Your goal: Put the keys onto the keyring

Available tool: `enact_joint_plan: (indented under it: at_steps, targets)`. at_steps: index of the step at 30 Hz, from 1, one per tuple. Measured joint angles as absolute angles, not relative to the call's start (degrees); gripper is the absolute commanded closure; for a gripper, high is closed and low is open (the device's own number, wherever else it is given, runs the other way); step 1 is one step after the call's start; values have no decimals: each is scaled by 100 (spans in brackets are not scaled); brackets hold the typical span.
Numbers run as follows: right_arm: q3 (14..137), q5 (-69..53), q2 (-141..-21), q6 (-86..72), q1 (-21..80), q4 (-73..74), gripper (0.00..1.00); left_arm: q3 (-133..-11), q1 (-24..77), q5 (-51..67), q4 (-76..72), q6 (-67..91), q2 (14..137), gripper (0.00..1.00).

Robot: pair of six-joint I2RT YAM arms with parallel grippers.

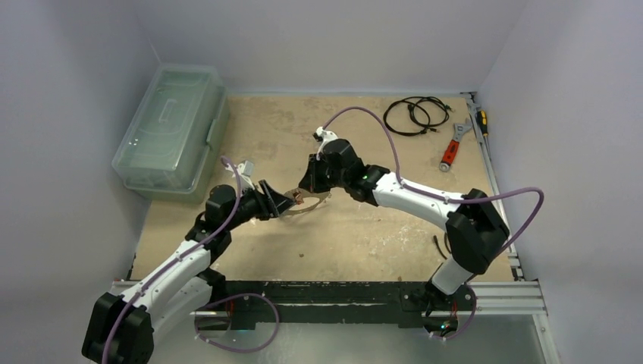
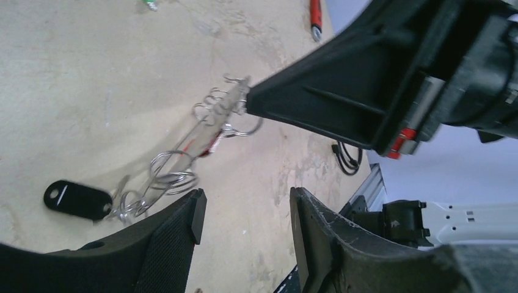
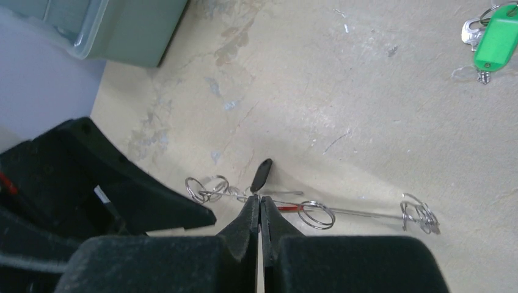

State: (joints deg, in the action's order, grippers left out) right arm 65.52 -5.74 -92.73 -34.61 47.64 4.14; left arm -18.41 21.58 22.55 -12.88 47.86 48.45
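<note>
At the middle of the table (image 1: pixel 364 243), the two arms meet at the keyring (image 2: pixel 195 131), which shows edge-on in both wrist views as a thin silvery strip with small split rings along it. The right pincer (image 3: pixel 259 204) is fully closed, its fingertips pinched on the hoop's rim, and the hoop appears to be held clear of the surface.

The left pincer (image 2: pixel 244 207) stands about half open with nothing between its fingers. The nearest cluster of split rings lies just beyond the tip of one finger, outside the gap. Whether they touch cannot be told.

A black-tagged key (image 2: pixel 76 199) sits by that near part of the hoop, beside the same finger. A sliver of a red tag (image 3: pixel 287 207) shows against the hoop just beside the right fingertips. The green-tagged key (image 3: pixel 493 39) lies alone on the table, well apart from both pincers.

A wrench (image 1: pixel 451 152) with a red handle and a black cable coil (image 1: pixel 413 115) lie near the far right corner, and a clear plastic bin (image 1: pixel 170 133) stands at the far left.
</note>
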Motion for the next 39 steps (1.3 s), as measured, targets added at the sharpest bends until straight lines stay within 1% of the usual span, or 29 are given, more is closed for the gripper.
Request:
enact_joint_plan:
  at_steps: [3,6,12,13,15,16,18,20,21,25,30,34,39]
  targets:
    - [6613,-591,-9467,-3564,4718,248,100,-1848,2294,2246,-1396,4794,4842,43]
    - [6781,-718,-9830,-3597,4700,97,100,-1962,2303,2021,-1149,4670,4840,42]
    - [7054,-1024,-10484,-3487,4689,84,100,-2543,2300,1245,-73,4143,4770,38]
    - [7078,-1055,-10567,-3457,4685,97,96,-2652,2300,1107,119,4069,4748,37]
    - [7159,-1109,-10707,-3391,4685,183,78,-2862,2300,838,467,3894,4705,36]
    - [7210,-1140,-10772,-3352,4685,231,73,-2954,2300,725,617,3806,4687,35]
    - [7288,-1173,-10877,-3267,4685,318,59,-3135,2300,530,897,3649,4676,33]
    - [7332,-1186,-10897,-3192,4685,379,48,-3301,2300,375,1138,3494,4676,31]
    - [7360,-1190,-10897,-3173,4685,401,46,-3406,2300,283,1286,3413,4681,31]
    - [7494,-1103,-10840,-3105,4683,532,45,-3916,2300,-51,1811,3017,4755,31]
    - [7397,-834,-10659,-3197,4622,563,45,-4449,2300,-259,2185,2355,4807,31]
    - [6991,-681,-10484,-3522,4512,471,48,-4501,2300,-318,2248,1833,4775,31]
    - [6925,-650,-10678,-3986,4427,414,50,-4366,2300,-370,2180,1577,4613,32]
